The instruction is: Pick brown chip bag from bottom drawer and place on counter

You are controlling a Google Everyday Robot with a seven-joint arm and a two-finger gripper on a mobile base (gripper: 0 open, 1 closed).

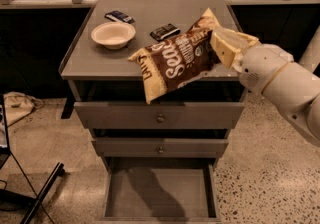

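Clamping the brown chip bag [175, 65] by one end, gripper [218, 48] hovers at counter [165, 10] front edge; bag crinkly, cream-ended, tilted.

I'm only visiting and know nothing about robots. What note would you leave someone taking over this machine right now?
Gripper: at the right front corner of the counter, shut on the right end of the brown chip bag.
Bag: held across the counter's front edge, lower end drooping past it.
Bottom drawer: open, bare.
Done: bag out of the drawer.
Left: set it on the counter, short of the bowl and dark bars, then release.
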